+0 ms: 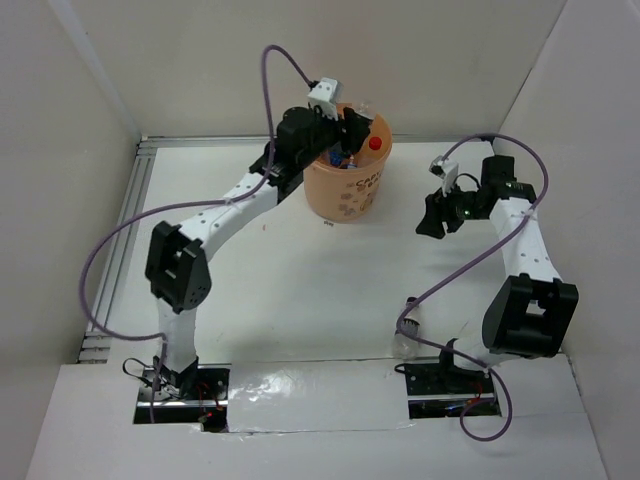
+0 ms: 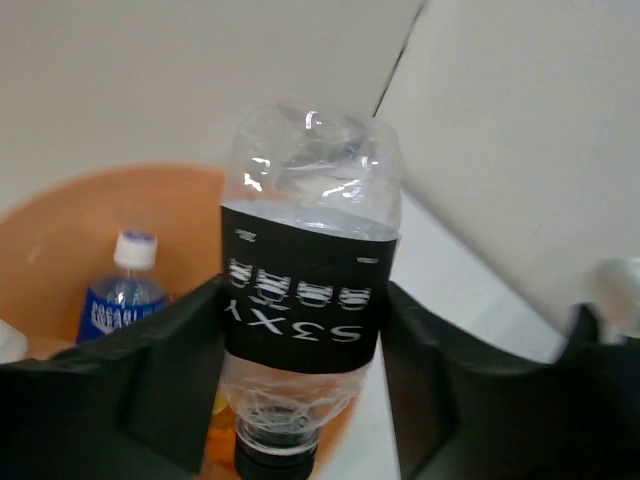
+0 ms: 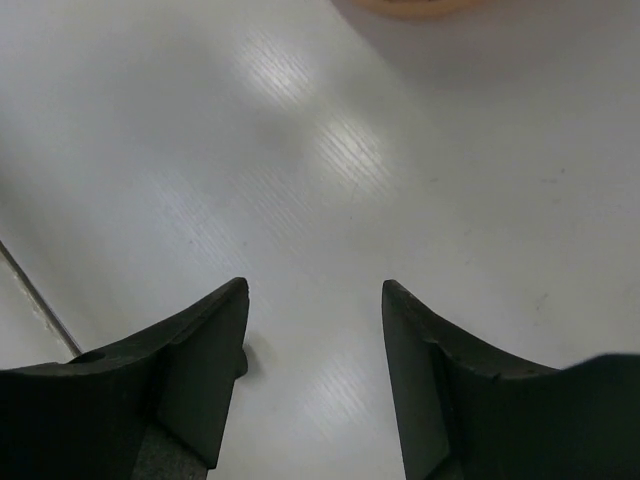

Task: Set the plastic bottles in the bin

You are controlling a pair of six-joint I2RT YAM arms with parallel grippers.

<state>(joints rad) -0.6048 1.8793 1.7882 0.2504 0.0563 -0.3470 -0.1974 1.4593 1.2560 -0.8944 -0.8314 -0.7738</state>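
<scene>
place: robot lab cell, basically | clues: bare white walls [image 1: 80, 80] boxing in the surface [image 1: 300, 290], bolted-down arms [image 1: 215, 218], purple cables [image 1: 84, 290]

Left wrist cam: the black-label bottle [image 2: 305, 310] has its cap clipped at 6 o'clock, and a white thing [image 2: 8, 340] at 9 o'clock is mostly cut off. Right wrist only gets a sliver of the bin [image 3: 420, 8] at 12 o'clock. The lettering [image 1: 368, 183] is too tiny to read from the top.

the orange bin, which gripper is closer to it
Left. The left gripper is over the bin, gripping a black-labelled bottle; the right gripper sits well off to the bin's right, open above the table.
</scene>
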